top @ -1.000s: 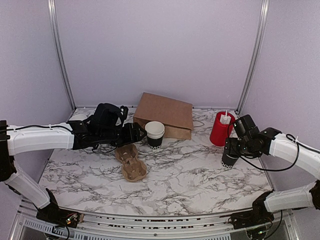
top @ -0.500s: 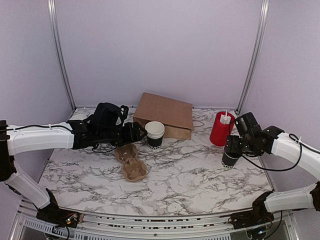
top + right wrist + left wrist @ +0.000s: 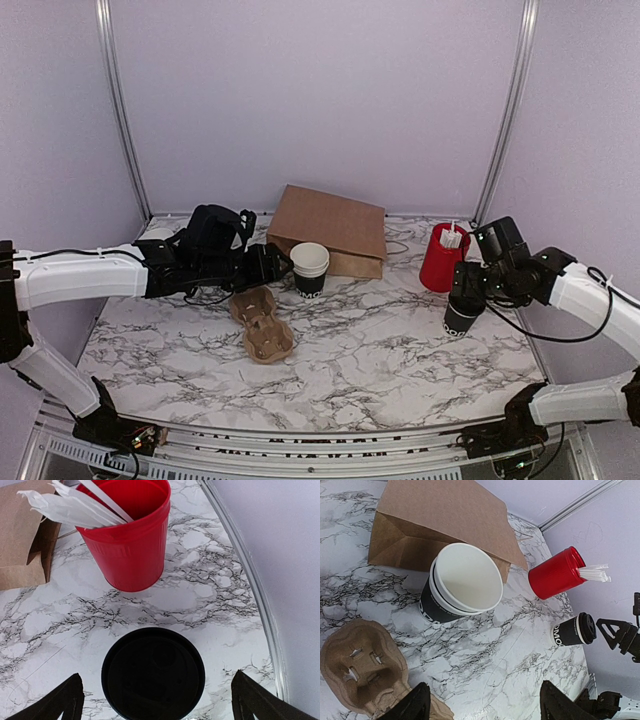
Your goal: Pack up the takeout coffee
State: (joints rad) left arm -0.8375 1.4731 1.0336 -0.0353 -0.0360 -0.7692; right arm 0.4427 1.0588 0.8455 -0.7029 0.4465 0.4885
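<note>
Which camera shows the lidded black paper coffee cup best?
Left wrist: the lidded black paper cup shows lid and white lettering together. Right wrist shows only its lid from above; top external shows it small, partly hidden.

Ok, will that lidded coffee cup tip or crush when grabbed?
Likely tippy: the coffee cup stands upright and narrow. Its paper wall may dent under a hard squeeze, though the lid probably stiffens the rim.

left gripper reaches inward, roughly level, jaws apart; right gripper tilts steeply downward, jaws spread wide.
</note>
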